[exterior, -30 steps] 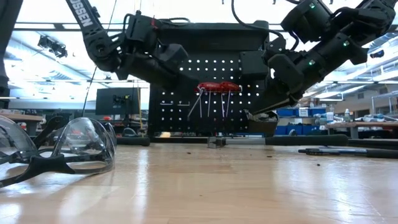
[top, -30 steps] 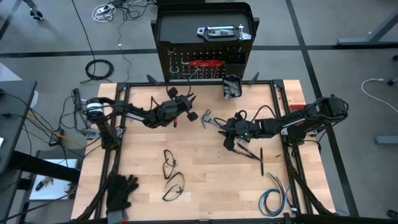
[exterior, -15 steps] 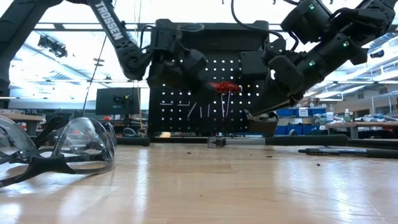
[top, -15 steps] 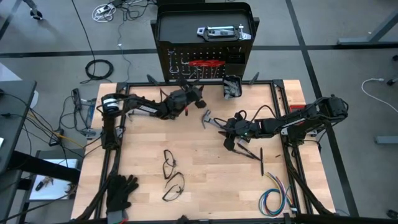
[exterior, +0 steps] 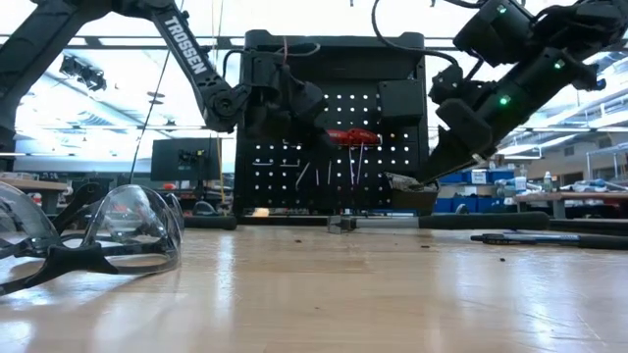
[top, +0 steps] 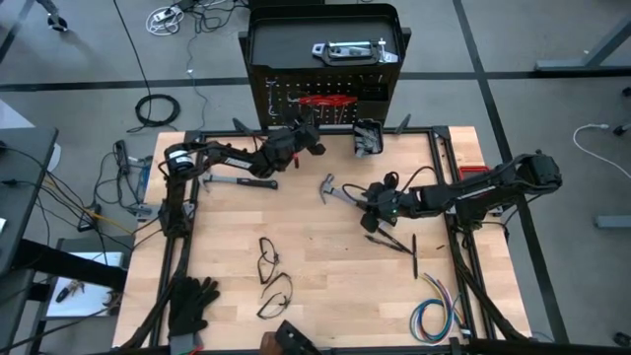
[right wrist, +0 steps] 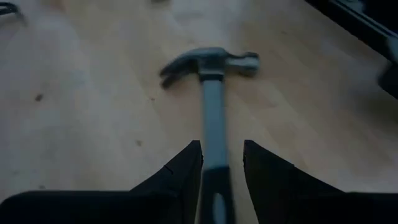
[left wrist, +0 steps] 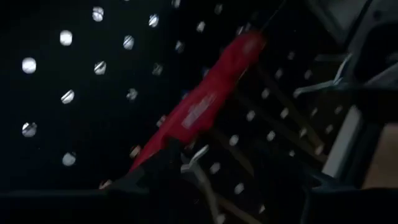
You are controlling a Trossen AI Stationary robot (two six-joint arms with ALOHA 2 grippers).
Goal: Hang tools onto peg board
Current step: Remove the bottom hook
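We saw the small black bin at the foot of the upright black perforated peg board holding grey metal pieces (unclear which); the left gripper stood open by the red tool handles on the board, while the right gripper clamped a steel black-handled hammer.

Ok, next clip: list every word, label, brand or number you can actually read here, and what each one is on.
"TROSSEN": white capitals along the left arm, readable in the low view.
White print on the red tool handle hanging on the peg board, left wrist view: too blurred to read.
High view and right wrist view: no readable text.
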